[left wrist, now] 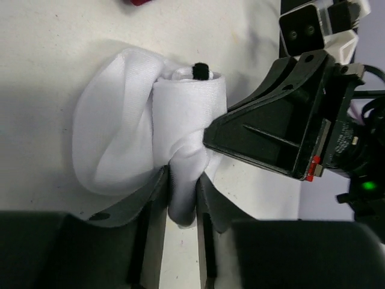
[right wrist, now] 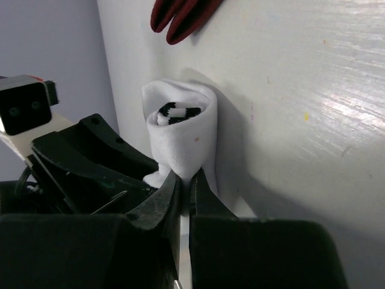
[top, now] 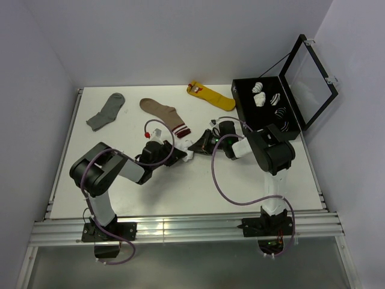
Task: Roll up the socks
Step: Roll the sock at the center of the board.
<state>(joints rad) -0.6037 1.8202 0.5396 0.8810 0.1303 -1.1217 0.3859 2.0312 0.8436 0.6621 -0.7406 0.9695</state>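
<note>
Status: the socks (top: pixel 190 155) sit mid-worktop (top: pixel 289 180), right between the 2 arms, which come in low from either side. They're wound into 1 tight roll: plain white outside, the striped sock visible only as the core at the open end in the right wrist view.

Why it's held this way, our read: a roll like this springs open if it's let go, so we pin it from 2 sides at the end opposite the open one. That would leave the outer cuff free to be turned over the bundle. The roll looks formed but not yet locked.

Left fingers (left wrist: pixel 153 198): nearly closed, narrow gap, with a fold of the white outer layer squeezed between them. The bulk of the roll bulges out beyond the tips.

Right fingers (right wrist: pixel 165 198): closed all the way, tips together on the lower edge of the roll. We see only a thin bit of fabric caught there, so we rate that grip as shallow.

Not involved: brown sock (top: pixel 162 114), grey sock (top: pixel 105 112) and yellow sock (top: pixel 210 96) along the far side, and an open black case (top: pixel 246 114) at far right with rolled pairs inside.
</note>
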